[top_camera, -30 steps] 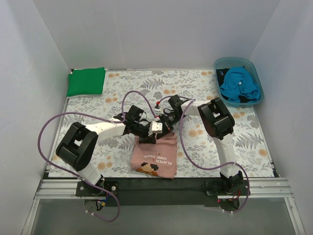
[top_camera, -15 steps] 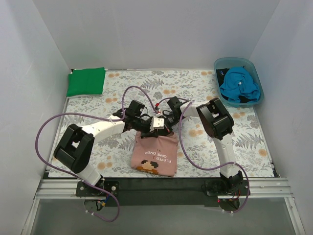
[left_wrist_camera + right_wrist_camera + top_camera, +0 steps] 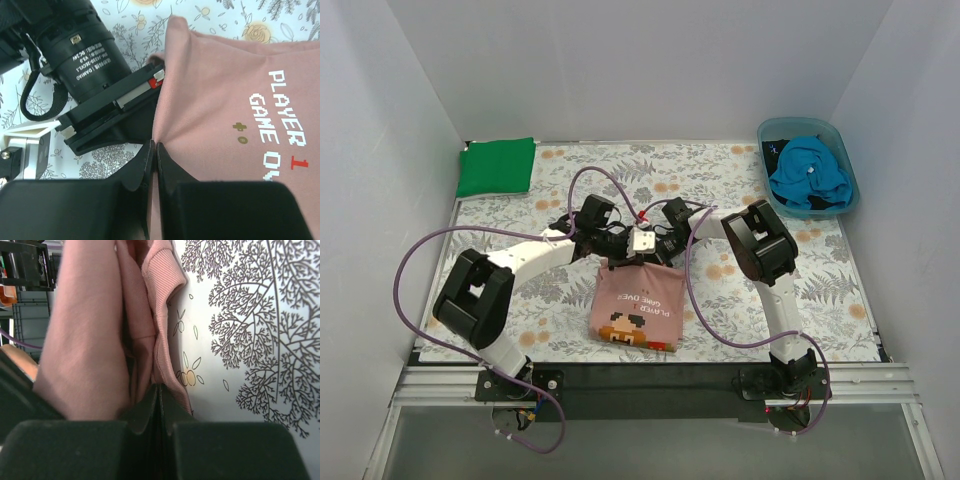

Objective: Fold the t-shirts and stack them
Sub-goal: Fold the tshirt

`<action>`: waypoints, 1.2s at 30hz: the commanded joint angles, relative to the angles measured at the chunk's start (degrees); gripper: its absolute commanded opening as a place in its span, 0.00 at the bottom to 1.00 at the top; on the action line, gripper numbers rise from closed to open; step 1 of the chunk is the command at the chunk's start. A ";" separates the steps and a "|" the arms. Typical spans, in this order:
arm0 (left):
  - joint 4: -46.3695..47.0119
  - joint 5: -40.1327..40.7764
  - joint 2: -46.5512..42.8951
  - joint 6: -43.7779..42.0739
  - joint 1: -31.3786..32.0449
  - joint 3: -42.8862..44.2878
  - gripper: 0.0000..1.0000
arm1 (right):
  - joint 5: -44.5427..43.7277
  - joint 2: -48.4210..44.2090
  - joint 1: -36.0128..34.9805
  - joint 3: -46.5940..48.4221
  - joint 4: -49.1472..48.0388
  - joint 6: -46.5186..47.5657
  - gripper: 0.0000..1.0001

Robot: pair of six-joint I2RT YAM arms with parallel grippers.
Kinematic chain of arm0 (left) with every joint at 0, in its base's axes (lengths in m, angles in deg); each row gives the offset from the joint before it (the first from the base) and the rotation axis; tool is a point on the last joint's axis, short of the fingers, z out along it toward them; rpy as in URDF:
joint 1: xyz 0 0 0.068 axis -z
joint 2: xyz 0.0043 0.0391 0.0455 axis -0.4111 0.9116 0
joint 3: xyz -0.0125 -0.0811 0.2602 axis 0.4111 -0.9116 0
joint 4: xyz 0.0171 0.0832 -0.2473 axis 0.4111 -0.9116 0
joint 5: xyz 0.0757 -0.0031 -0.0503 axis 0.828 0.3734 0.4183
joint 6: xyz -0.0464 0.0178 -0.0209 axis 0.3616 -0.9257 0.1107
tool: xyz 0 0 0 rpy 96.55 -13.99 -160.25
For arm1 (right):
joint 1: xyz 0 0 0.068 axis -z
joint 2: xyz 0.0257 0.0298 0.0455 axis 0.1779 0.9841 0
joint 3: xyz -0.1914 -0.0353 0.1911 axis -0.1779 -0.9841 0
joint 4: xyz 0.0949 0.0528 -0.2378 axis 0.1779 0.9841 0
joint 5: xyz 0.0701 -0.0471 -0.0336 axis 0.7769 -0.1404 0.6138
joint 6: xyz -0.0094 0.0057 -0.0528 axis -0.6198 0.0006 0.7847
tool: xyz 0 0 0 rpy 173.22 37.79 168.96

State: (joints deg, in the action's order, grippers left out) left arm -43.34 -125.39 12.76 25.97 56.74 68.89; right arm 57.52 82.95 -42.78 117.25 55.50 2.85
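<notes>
- Pink t-shirt (image 3: 636, 308): a folded panel on the floral table covering (image 3: 820, 290), near the front edge at mid-table, its printed graphic and lettering facing up. Its far edge is lifted off the covering where both grippers grip it; its near edge lies close to the table's black front rail (image 3: 650, 380).
- Left gripper (image 3: 610, 262): fingers pressed together on the far left corner of the pink t-shirt; the left wrist view shows cloth (image 3: 225, 125) pinched between the closed fingertips (image 3: 145, 160), with the other arm's black body just beside.
- Right gripper (image 3: 658, 258): fingers closed on the far right part of the same edge; the right wrist view shows the ribbed hem (image 3: 167, 330) and bunched folds running into the shut fingertips (image 3: 172, 412).
- The two grippers sit close together, nearly touching, over the shirt's far edge.
- Green t-shirt (image 3: 497, 166): folded flat at the far left corner, well apart from the arms.
- Blue t-shirt (image 3: 808, 174): crumpled inside the teal tub (image 3: 847, 187) at the far right corner.
- Open covering extends left, right and beyond the pink t-shirt.
</notes>
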 commanded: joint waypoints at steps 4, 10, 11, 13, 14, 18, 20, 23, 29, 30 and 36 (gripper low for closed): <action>1.73 0.73 0.33 -2.48 -1.18 0.64 0.00 | -4.74 0.39 -0.60 -0.67 -0.04 2.44 0.08; 2.52 2.31 -0.11 -3.35 -1.79 -1.55 0.00 | -11.67 -1.46 -0.51 3.36 4.07 4.90 0.15; 2.52 2.40 -0.02 -3.35 -1.79 -1.56 0.00 | -12.91 -1.72 -0.51 4.33 5.22 5.51 0.20; 2.43 2.49 0.15 -3.44 -2.32 -1.64 0.00 | -18.00 -2.42 -0.43 7.75 8.11 7.44 0.25; 2.43 2.58 0.15 -3.53 -2.41 -1.73 0.00 | -19.76 -2.60 -0.25 9.16 9.26 8.32 0.30; 2.25 2.84 -0.29 -2.22 -3.20 -2.17 0.04 | -29.34 -2.95 0.72 18.65 17.43 14.99 0.51; 2.17 2.40 -0.20 -0.38 -3.90 -1.38 0.24 | -32.51 -3.74 1.94 21.64 19.64 17.54 0.62; 2.17 0.83 -2.03 5.42 -5.74 1.25 0.36 | -35.77 -6.46 4.84 24.46 20.61 18.52 0.67; 3.04 -1.99 -6.44 17.20 -12.16 2.23 0.41 | -30.33 -7.96 11.96 26.13 21.32 19.67 0.87; 4.26 -1.91 -7.66 17.91 -12.77 1.79 0.42 | -29.98 -7.79 12.49 27.27 21.23 19.14 0.87; 8.50 0.11 -7.24 28.54 -16.02 1.16 0.45 | -20.94 -9.28 15.04 25.97 21.14 15.63 0.69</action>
State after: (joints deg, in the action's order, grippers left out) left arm -36.89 -125.04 5.90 47.50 42.23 69.41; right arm 29.76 77.12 -27.11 143.21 75.47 19.68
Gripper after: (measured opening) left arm 0.449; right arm 0.705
